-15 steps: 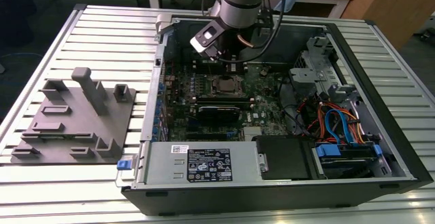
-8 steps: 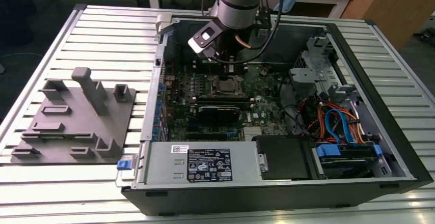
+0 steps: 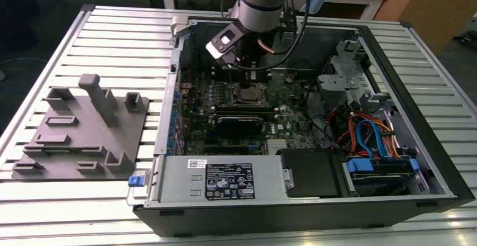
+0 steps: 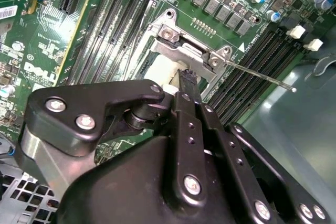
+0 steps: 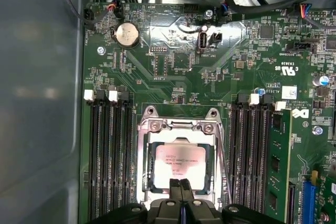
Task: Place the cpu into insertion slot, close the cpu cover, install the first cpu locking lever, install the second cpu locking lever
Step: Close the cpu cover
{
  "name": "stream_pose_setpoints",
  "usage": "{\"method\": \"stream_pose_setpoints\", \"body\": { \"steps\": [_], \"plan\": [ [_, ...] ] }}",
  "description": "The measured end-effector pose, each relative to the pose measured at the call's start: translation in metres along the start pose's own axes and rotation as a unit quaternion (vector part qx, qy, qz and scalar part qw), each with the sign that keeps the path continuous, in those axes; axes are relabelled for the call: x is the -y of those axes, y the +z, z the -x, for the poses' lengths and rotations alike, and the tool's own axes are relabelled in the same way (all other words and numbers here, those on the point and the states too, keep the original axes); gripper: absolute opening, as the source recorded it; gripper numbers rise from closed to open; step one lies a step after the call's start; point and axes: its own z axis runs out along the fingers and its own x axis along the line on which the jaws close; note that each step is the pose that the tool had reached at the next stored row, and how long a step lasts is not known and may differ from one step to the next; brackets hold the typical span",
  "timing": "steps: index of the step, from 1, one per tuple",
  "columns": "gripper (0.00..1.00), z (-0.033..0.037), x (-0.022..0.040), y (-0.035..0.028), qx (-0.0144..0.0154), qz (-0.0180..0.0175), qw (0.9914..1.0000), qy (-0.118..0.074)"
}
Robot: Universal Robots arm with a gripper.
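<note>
In the computer case (image 3: 313,201), the cpu cover (image 5: 178,125) lies down over the cpu (image 5: 179,163) in the insertion slot (image 3: 244,94). The tool (image 5: 181,185), tips together and empty, hovers at the cover's edge. A locking lever (image 4: 262,77) juts free, so latching seems in hand, needing a steady downward press.

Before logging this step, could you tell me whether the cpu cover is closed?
Closed: the cpu cover lies flat, framing the cpu in its opening.

Slatted silvery metal bench (image 3: 111,28) carries an open black computer case (image 3: 298,218), grey moulded plastic fixture (image 3: 75,142) at its nine o'clock
</note>
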Motion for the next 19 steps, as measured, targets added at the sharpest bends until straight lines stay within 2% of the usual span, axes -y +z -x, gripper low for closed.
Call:
{"method": "stream_pose_setpoints", "body": {
  "steps": [5,10,16,19],
  "plan": [
    [0.10,0.0015,0.0029,0.0021,0.0001,-0.0001,1.00000,-0.002],
    [0.10,0.0014,0.0136,0.0054,-0.0001,-0.0001,0.99999,-0.005],
    [0.10,0.0014,0.0152,0.0072,-0.0001,-0.0001,0.99999,-0.005],
    [0.10,0.0015,0.0154,0.0106,0.0000,-0.0002,0.99999,-0.005]
  ]
}}
